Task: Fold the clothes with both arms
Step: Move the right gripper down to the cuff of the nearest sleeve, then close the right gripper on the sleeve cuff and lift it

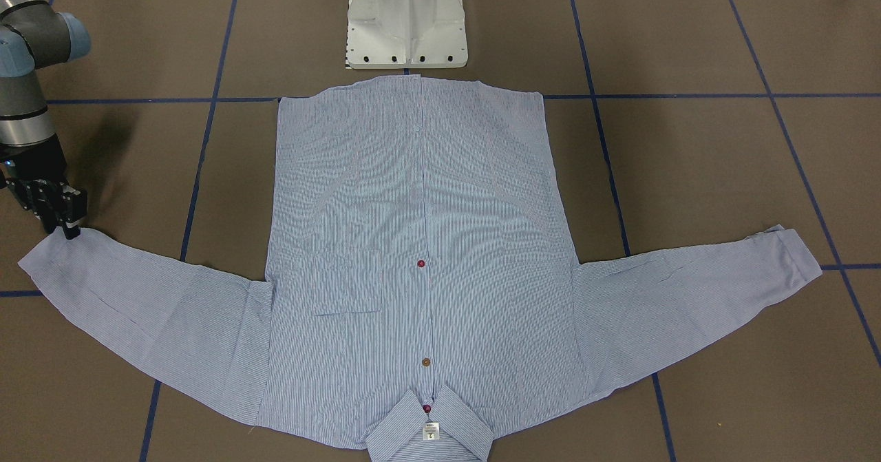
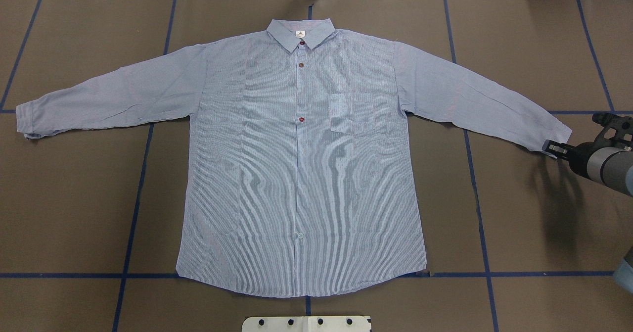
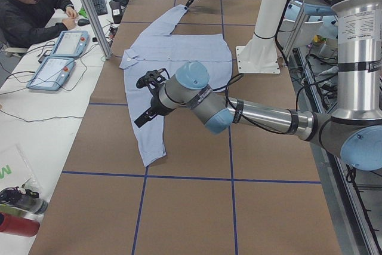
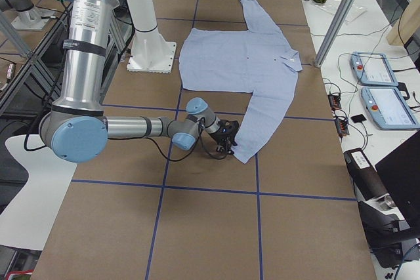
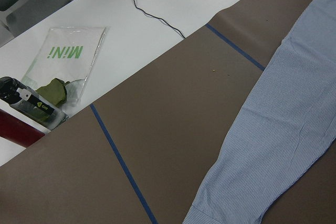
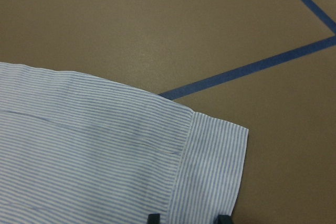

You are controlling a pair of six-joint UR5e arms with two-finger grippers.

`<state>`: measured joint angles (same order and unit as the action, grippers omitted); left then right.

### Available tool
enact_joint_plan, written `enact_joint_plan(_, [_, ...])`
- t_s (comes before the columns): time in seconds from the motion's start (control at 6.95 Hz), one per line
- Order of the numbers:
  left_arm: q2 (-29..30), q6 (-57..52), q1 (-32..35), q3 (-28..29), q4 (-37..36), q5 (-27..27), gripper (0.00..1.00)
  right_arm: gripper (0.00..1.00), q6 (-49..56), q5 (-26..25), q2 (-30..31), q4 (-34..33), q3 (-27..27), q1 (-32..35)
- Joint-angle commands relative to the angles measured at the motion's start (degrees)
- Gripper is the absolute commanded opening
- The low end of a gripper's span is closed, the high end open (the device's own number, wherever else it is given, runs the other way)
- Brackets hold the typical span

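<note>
We see a light blue shirt (image 2: 247, 173) with fine white stripes and dark red buttons (image 2: 301, 119), on a brown table (image 2: 74, 198) crossed by blue tape lines (image 2: 59, 275).

Robotics lab with teach pendants (image 4: 388, 106)

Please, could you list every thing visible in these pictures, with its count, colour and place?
shirt: one, light blue striped, spread flat on the table, front up
table cover: one, brown with blue tape lines, under the shirt
pedestal: one, white, beside the shirt's hem
control tablets: two, grey, on the white side bench
person: one, dark jacket, seated at that bench
right gripper: one, black, at one cuff, jaws closing
left gripper: one, black, over the other sleeve, jaws' state unclear
</note>
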<state>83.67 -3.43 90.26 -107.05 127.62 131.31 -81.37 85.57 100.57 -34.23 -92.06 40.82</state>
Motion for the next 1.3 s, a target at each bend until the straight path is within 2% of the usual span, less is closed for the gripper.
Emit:
enact_joint_plan(0.0, [0.0,0.0,0.0,0.2,0.0,0.0,1.0,0.0,-0.1,-0.3,0.0,0.0,-0.5,-0.6])
enact_joint_plan(0.14, [0.0,0.0,0.0,0.1,0.0,0.0,1.0,0.0,0.6,0.6,-0.3,-0.6,-3.6,-0.4])
enact_joint_plan(0.29, [0.0,0.0,0.1,0.1,0.0,0.0,1.0,0.0,1.4,5.2,-1.1,-4.5,-8.1,3.8])
enact_joint_plan(0.43, [0.0,-0.1,0.1,0.1,0.0,0.1,1.0,0.0,4.3,11.1,-5.2,-13.6,-13.4,9.2])
enact_joint_plan(0.58, [-0.3,-0.1,0.1,0.2,0.4,0.1,1.0,0.0,4.9,11.5,-12.7,-22.5,-15.3,9.7])
enact_joint_plan(0.86, [-0.4,0.0,0.1,0.2,0.6,0.1,1.0,0.0,4.1,10.9,-33.9,-41.8,-14.9,8.9])
enact_joint_plan(1.01, [-0.4,0.0,0.1,0.2,0.7,0.1,1.0,0.0,3.9,9.2,-38.6,-43.3,-14.6,7.3])
enact_joint_plan(1.15, [-0.4,0.1,0.0,0.4,0.7,0.1,1.0,0.0,4.1,3.0,-42.4,-43.1,-13.3,3.1])
